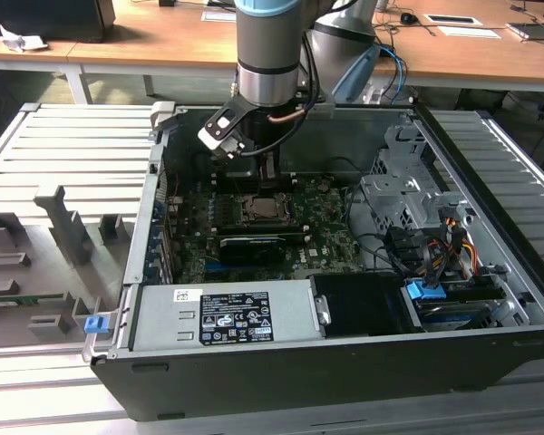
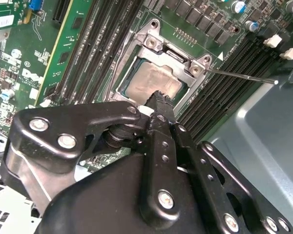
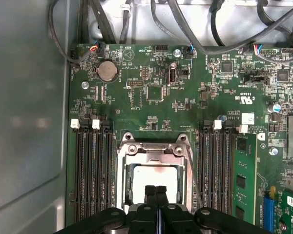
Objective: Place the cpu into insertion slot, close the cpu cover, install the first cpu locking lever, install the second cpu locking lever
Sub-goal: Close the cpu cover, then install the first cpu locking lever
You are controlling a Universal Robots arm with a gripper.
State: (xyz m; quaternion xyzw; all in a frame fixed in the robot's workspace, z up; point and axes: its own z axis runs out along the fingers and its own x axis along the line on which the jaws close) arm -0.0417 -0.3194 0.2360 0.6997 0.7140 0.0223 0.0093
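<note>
The black two-finger claw gripper (image 3: 156, 191) is hanging low over the green motherboard (image 3: 151, 114) inside the open dark metal computer case (image 1: 281, 385). Its two fingers are pressing together with no gap between them, and they are holding nothing. In both wrist views the fingertips are pointing at the small square cpu with the pale silvery-grey metal top (image 3: 154, 175), very near to it; I cannot tell if they are touching it. The cpu is lying flat in the square dark insertion slot (image 3: 128, 170), between rows of long black memory slots (image 3: 90, 170). The thin square silver metal cpu cover (image 3: 154, 152) is lying down around the chip, which is showing through its window. In the second wrist view a thin metal locking lever (image 2: 239, 75) is standing out from a corner of the cover, across the memory slots.
</note>
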